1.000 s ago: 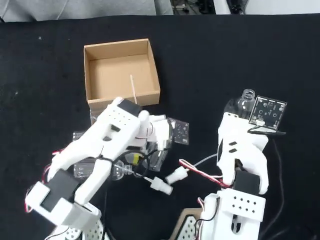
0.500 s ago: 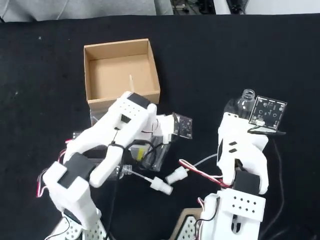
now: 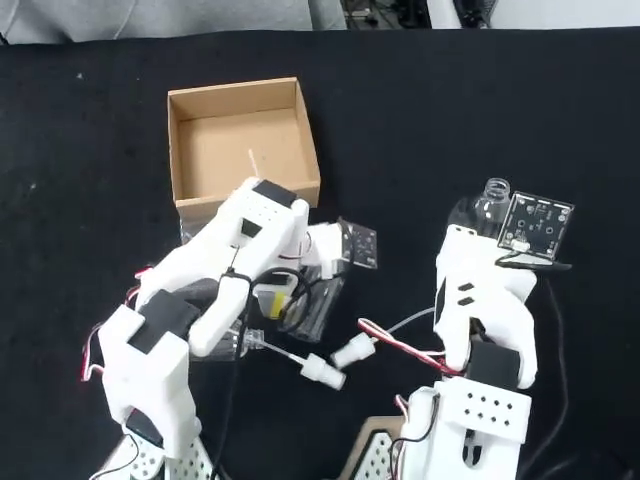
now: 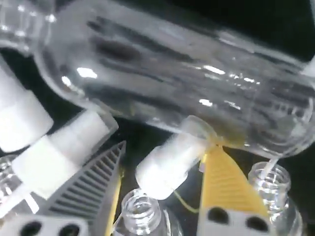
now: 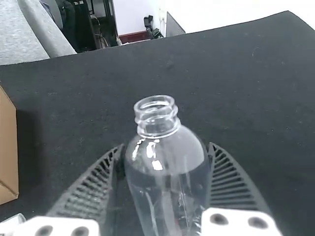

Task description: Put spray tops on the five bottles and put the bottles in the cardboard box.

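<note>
Beside the box (image 3: 235, 86), left gripper (image 4: 167, 146) is straddling a spray top (image 4: 170, 166), fingers wide, while right gripper (image 5: 165, 148) is clamping a bottle (image 5: 165, 169), neck free for capping.

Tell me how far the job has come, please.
Nothing is finished: the box holds no bottles. In hand: the right gripper holds a bottle with no top, and the left gripper is over the other bottles and loose spray tops. All capping and boxing remains.

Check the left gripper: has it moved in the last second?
Yes. In the high view the left gripper has shifted toward the cardboard box; its wrist now overlaps the box's near wall.
</note>
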Motion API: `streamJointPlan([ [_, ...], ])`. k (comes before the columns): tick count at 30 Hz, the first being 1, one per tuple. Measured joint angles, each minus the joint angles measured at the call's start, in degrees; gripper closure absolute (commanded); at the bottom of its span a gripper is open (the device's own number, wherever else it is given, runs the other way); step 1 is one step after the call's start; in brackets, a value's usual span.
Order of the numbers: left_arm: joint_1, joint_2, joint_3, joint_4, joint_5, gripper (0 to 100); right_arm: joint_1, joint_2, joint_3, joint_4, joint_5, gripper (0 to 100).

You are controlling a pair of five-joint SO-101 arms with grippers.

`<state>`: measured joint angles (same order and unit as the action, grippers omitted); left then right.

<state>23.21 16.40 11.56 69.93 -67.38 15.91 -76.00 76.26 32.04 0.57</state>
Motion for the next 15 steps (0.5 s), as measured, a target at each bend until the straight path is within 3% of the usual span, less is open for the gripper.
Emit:
streamJointPlan([
  [11, 0.00, 0.00, 0.00, 0.09, 1.67, 78, 0.00, 0.00, 0.00, 0.00, 0.00, 84.0],
  [15, 0.00, 0.00, 0.00, 0.26, 1.67, 84, 0.00, 0.00, 0.00, 0.00, 0.00, 84.0],
])
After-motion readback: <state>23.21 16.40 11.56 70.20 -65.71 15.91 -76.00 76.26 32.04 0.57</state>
